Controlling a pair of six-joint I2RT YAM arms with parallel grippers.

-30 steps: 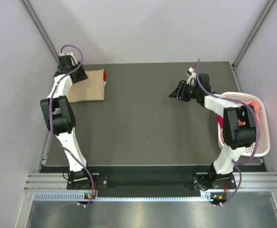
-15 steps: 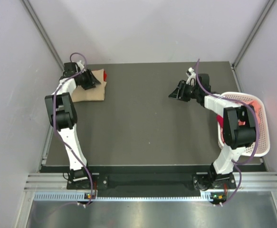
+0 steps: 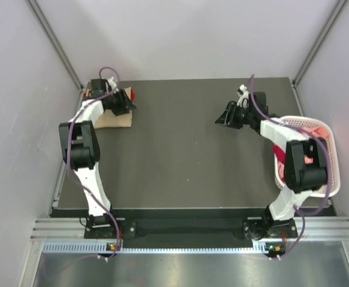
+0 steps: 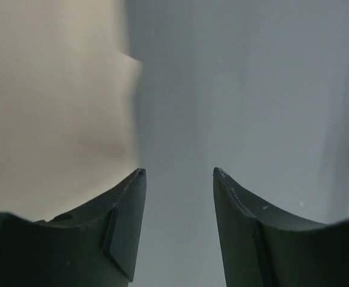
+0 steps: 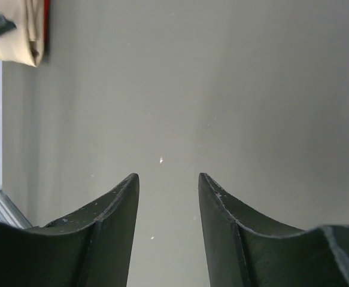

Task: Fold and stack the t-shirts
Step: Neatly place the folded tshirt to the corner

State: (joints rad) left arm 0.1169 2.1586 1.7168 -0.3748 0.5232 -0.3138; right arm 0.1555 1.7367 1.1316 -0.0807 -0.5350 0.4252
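A folded tan t-shirt (image 3: pixel 115 120) lies at the table's back left, with a red t-shirt (image 3: pixel 133 94) showing at its far right edge. My left gripper (image 3: pixel 128 105) is over the tan shirt's right edge, open and empty. In the left wrist view (image 4: pixel 179 173) the tan cloth (image 4: pixel 48 89) fills the upper left, beside the left finger. My right gripper (image 3: pixel 218 119) is open and empty above bare table at the back right. The right wrist view (image 5: pixel 168 176) shows the tan shirt (image 5: pixel 26 33) and its red edge (image 5: pixel 46 24) far off at top left.
A white slotted basket (image 3: pixel 336 170) stands at the table's right edge, beside the right arm, with pink and red cloth (image 3: pixel 321 128) inside. Grey walls close in the left, back and right sides. The dark table (image 3: pixel 174 155) lies between the arms.
My left gripper has moved right across the tan shirt, from its back left corner to its right edge. The right arm has barely moved.
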